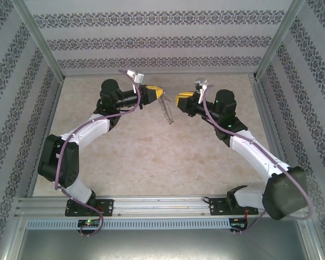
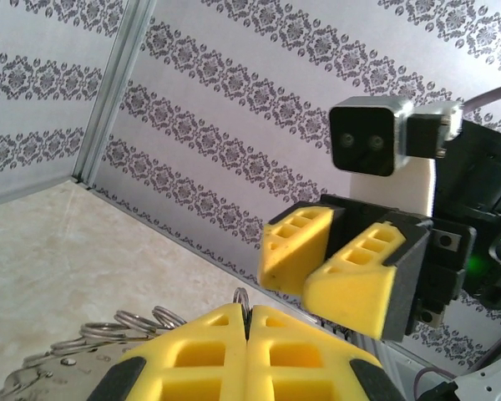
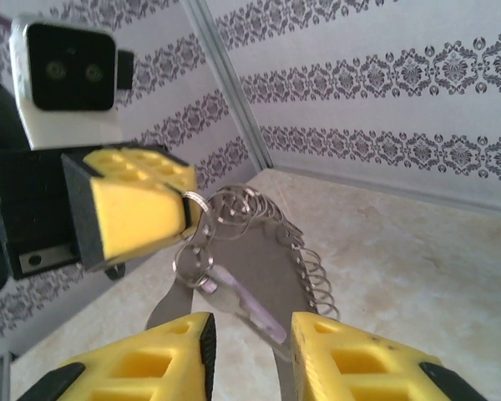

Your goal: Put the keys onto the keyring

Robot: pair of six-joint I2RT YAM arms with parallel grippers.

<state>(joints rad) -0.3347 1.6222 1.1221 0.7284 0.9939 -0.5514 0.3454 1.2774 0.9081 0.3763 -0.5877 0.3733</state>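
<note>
The left gripper (image 1: 158, 96) is closed tightly on the top edge of the keyring (image 1: 167, 112), which hangs at the centre of the top view. The right gripper (image 3: 250, 351) is partly open and grips nothing. The lilac key (image 3: 238, 294) hangs against the keyring just below the left gripper's fingers.

This looks like a robot test cell in a lab, not a home. Two white and black robot arms, the left arm (image 1: 92, 127) and the right arm (image 1: 249, 149), are bolted to a metal rail (image 1: 162, 205) at the near edge of a pale, stone-look tabletop (image 1: 151, 157). Bare metal posts (image 1: 40, 40) frame the space. The walls (image 1: 151, 38) are flat panels with printed grey ornament stripes. Purple cables (image 1: 58, 162) run along the arms, and a small camera (image 2: 363, 138) sits on a wrist.
</note>
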